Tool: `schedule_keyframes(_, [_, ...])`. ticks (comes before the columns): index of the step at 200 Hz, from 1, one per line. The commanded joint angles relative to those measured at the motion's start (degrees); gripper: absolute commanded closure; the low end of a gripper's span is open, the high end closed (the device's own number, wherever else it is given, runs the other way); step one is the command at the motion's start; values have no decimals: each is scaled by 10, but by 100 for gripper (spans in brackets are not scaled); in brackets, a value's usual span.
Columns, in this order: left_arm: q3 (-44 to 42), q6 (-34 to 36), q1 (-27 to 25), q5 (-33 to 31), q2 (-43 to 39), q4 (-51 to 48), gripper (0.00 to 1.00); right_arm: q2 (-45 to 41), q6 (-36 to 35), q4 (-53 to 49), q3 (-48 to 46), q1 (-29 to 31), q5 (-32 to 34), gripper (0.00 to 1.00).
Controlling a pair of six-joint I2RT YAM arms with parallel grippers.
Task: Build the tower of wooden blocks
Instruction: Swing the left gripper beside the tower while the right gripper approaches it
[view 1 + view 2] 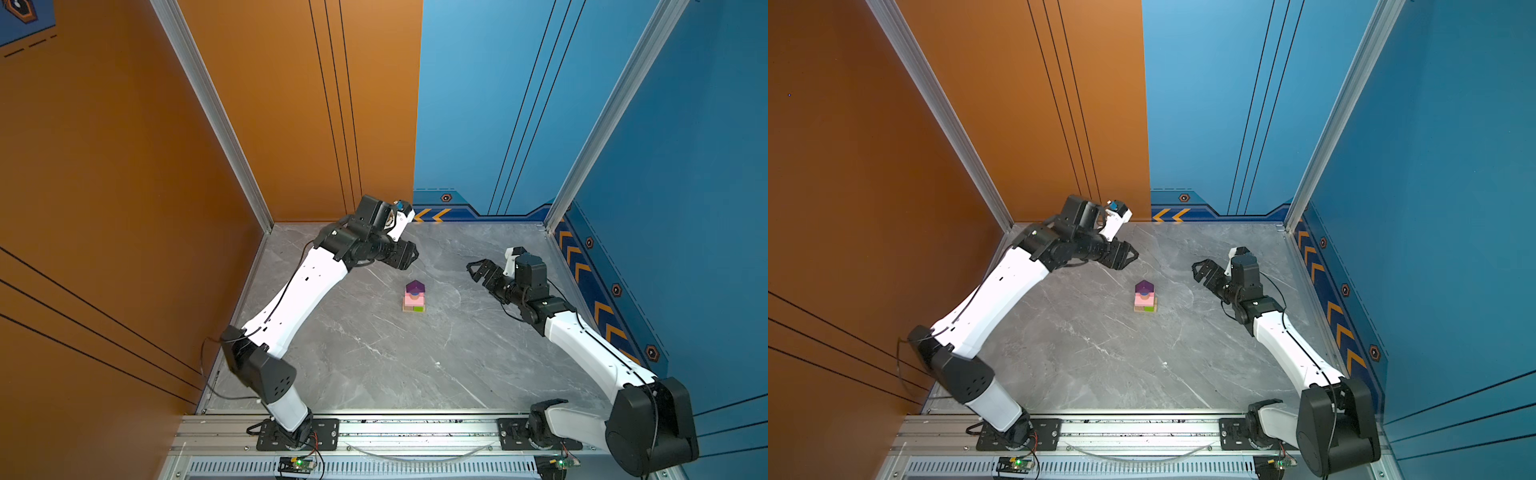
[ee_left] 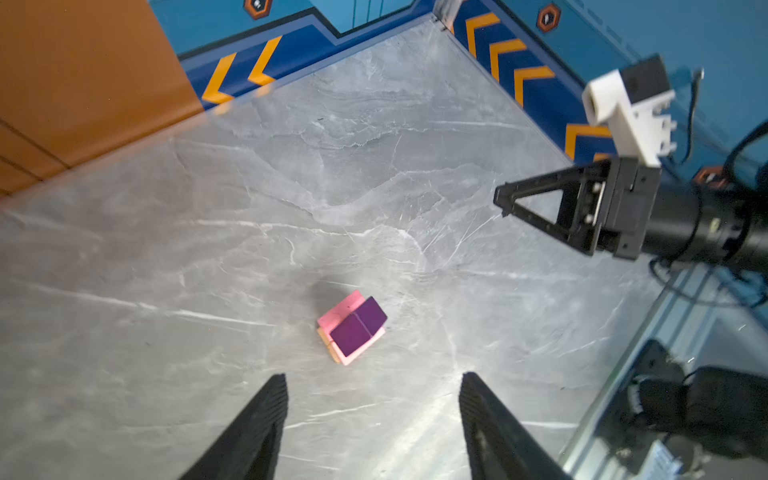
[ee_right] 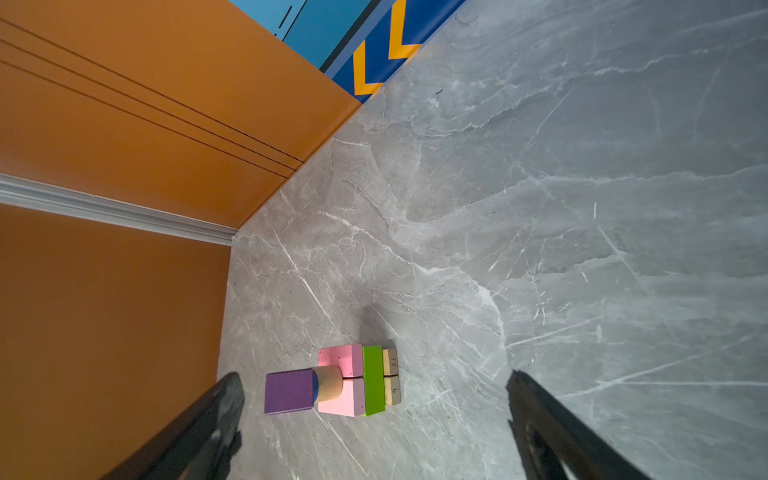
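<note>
The wood block tower (image 1: 414,297) (image 1: 1145,297) stands upright at mid-table in both top views. In the right wrist view, tan bars (image 3: 391,376) lie at its base. Above them come a lime-green bar (image 3: 373,380), two pink slabs (image 3: 343,361), a tan cylinder (image 3: 330,384) and a purple peaked block (image 3: 289,392) on top. My left gripper (image 1: 409,255) (image 2: 374,376) hovers behind and left of the tower, open and empty. My right gripper (image 1: 473,268) (image 3: 374,375) hangs to its right, open wide, holding nothing. Neither gripper touches the tower (image 2: 353,330).
The grey marble tabletop (image 1: 374,365) is fenced by an orange wall (image 1: 124,166) on the left and blue walls (image 1: 665,166) at the back and right. An aluminium rail (image 1: 415,432) carrying both arm bases runs along the front edge.
</note>
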Motion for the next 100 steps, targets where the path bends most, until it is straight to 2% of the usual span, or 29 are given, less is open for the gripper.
schedule_keyframes(1, [-115,-124,9,-9,-79,182,42,-4,-35,4,14,5,17,3])
schedule_keyframes(24, [-208,-183,8,-16,-124,233,53,48,-39,-41,58,4,-53,16])
schedule_keyframes(48, [-255,-223,0,-33,-134,226,70,96,-10,10,57,14,-105,46])
schedule_keyframes(57, [-271,-232,-4,-31,-133,227,74,109,0,33,55,21,-112,54])
schedule_keyframes(77, [-304,-247,-14,-35,-130,227,85,131,-1,39,69,38,-115,80])
schedule_keyframes(100, [-338,-267,-22,-40,-122,234,97,151,-8,28,86,54,-109,97])
